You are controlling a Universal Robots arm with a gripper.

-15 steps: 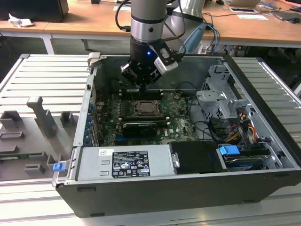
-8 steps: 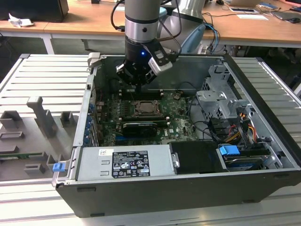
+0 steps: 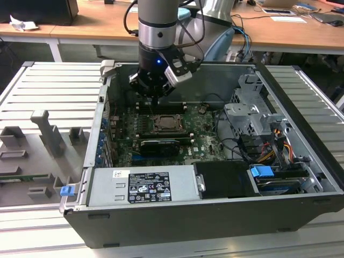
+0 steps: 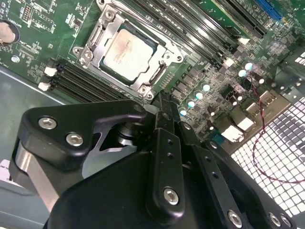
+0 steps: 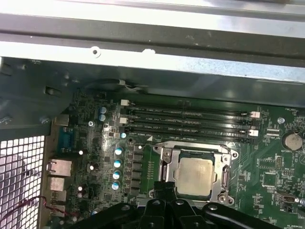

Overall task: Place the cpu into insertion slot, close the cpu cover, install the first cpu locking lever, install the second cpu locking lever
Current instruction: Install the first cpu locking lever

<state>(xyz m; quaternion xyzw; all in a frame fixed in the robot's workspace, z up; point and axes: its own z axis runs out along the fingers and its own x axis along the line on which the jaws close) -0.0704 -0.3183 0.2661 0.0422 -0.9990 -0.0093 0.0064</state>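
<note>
Gripper [image 3: 152,102] hovers; both wrist views show seated cpu [image 5: 194,175].

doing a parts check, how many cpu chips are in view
1. The cpu lies in the insertion slot on the green motherboard, right by the gripper; others could be hidden elsewhere.

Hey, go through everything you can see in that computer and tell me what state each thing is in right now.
cpu: seated flat in the socket.
socket: filled by the cpu.
cover: down, framing the cpu.
memory slots: empty.
computer case: lying on its side, panel off, open.
gripper: above the board beside the socket, not touching the cpu.
</note>
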